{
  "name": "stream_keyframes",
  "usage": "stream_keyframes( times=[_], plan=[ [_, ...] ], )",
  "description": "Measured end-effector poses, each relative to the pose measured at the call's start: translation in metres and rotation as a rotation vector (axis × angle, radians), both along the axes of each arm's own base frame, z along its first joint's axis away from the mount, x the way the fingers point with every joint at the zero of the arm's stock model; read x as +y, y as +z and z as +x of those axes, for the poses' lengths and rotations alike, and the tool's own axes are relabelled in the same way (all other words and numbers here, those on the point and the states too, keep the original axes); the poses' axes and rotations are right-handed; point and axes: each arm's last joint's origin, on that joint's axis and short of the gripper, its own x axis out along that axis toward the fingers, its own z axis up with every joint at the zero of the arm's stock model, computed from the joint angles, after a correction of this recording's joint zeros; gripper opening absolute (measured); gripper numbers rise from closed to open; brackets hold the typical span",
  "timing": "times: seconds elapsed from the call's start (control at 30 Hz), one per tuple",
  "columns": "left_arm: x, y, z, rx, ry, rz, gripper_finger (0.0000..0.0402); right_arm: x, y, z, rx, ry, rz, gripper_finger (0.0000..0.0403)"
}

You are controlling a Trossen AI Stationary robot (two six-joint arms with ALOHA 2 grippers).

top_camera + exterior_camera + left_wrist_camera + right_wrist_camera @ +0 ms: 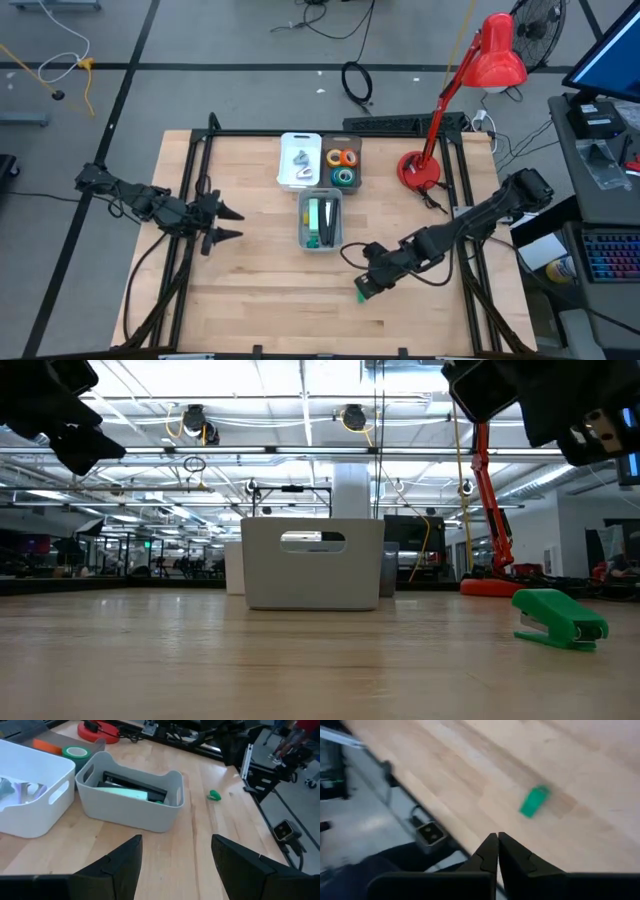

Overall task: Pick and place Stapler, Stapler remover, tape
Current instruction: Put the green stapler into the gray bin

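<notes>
Jaws pressed together, empty, the right gripper (498,841) hovers above the green stapler (534,801), nearer than the wide-spread left gripper (228,224)

You will find no legible text, label, brand, number or sign in any view. The small green plastic stapler (560,619), the grey plastic bins (131,800) and the red desk lamp (480,70) show you no readable markings.
</notes>
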Motion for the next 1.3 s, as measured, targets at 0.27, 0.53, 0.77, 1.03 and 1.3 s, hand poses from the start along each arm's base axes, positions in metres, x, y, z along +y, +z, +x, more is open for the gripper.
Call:
stream_keyframes(
  times=[0.27, 0.53, 0.77, 1.03, 1.3],
  plan=[
    [0.0, -0.001, 0.0, 0.009, -0.012, 0.001, 0.0241, 0.002, -0.013, 0.005, -0.122, -0.088, 0.117, 0.0092],
    [0.0, -0.002, -0.001, 0.017, -0.012, 0.004, 0.0241, 0.002, -0.02, 0.004, -0.163, -0.119, 0.179, 0.018],
    [0.0, -0.002, -0.001, 0.021, -0.013, 0.003, 0.0241, 0.001, -0.024, 0.006, -0.291, -0.159, 0.199, 0.0196],
    [0.0, -0.002, -0.001, 0.028, -0.022, 0.005, 0.0241, 0.008, -0.01, 0.008, -0.278, -0.201, 0.088, 0.0193],
    [0.0, -0.004, -0.002, 0.048, -0.021, 0.01, 0.0241, 0.015, 0.017, 0.013, -0.016, -0.173, -0.103, 0.0193]
  ],
)
